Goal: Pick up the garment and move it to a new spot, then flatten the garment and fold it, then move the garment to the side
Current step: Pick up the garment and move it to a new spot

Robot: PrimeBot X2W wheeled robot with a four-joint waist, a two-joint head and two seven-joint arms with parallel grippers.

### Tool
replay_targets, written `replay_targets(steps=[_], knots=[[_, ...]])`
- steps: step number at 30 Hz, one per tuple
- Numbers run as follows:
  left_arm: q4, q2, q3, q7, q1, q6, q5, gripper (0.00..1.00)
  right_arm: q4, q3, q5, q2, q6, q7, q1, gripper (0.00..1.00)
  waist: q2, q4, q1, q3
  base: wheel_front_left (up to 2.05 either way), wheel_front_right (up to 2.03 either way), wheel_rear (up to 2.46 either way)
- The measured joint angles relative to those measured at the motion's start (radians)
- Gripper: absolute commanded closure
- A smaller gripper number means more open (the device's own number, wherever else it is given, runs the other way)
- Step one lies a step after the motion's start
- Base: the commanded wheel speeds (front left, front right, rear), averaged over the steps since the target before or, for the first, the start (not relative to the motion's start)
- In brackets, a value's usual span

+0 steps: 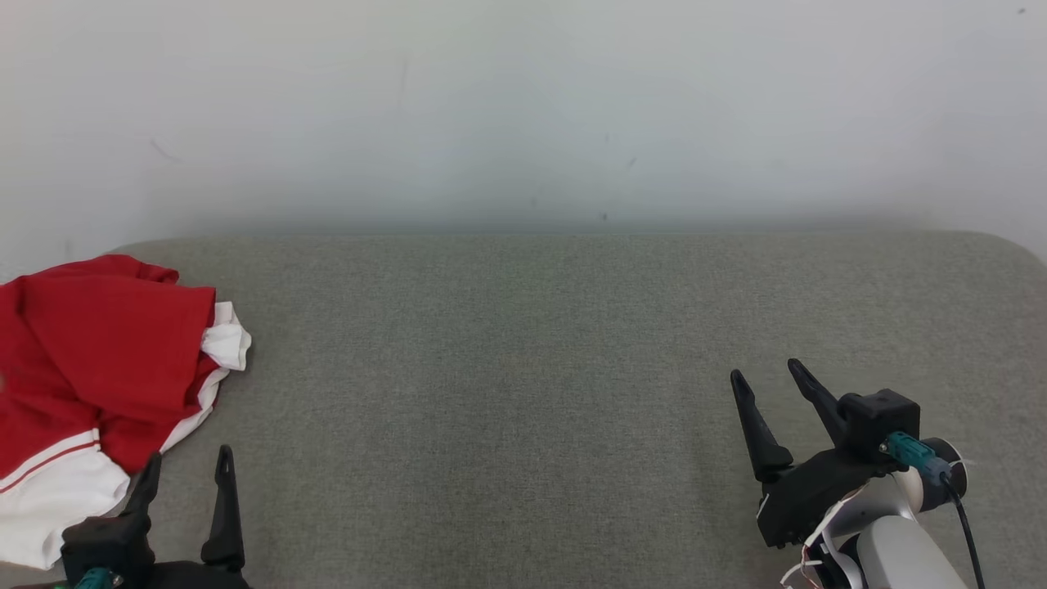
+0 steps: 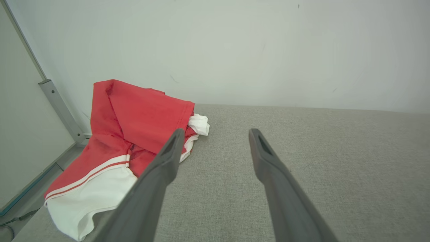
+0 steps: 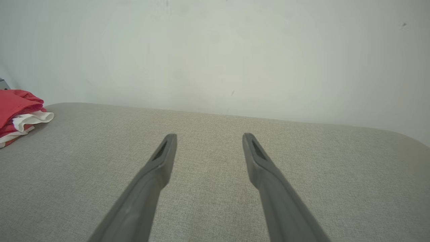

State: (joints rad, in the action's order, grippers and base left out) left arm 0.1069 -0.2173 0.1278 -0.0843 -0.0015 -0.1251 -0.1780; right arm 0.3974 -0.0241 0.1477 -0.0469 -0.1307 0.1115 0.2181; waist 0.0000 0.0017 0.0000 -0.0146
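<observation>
Left tool (image 1: 190, 454) and right tool (image 1: 767, 370) both stand wide open, empty, over our grey counter (image 1: 523, 368). Our head view cuts the red-and-white garment (image 1: 98, 352) off at its left edge; in the left wrist view we see nearly all of it, crumpled at the counter's left end, partly behind one finger (image 2: 161, 168).

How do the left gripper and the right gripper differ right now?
The left gripper sits at the garment's near edge; the right gripper is far across the pad from it. The left gripper's fingers point almost straight up the head view, while the right gripper's fingers lean to the left. Both are open and hold nothing.
</observation>
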Motion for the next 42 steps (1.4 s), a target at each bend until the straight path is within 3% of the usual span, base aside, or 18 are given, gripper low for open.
replay_targets(steps=[13, 42], knots=[[-0.011, -0.014, 0.004, 0.013, 0.003, -0.015, 0.01, 0.0, 0.028, -0.017, 0.02, -0.001, 0.0, 0.003, -0.001, 0.0, 0.0, 0.097, 0.0, -0.006, 0.0, 0.0, 0.0], [-0.037, -0.067, -0.013, 0.044, 0.04, -0.044, -0.011, 0.0, 0.066, -0.083, 0.071, 0.0, 0.0, 0.034, -0.018, 0.0, 0.0, 0.43, 0.0, -0.054, 0.0, 0.0, 0.0]])
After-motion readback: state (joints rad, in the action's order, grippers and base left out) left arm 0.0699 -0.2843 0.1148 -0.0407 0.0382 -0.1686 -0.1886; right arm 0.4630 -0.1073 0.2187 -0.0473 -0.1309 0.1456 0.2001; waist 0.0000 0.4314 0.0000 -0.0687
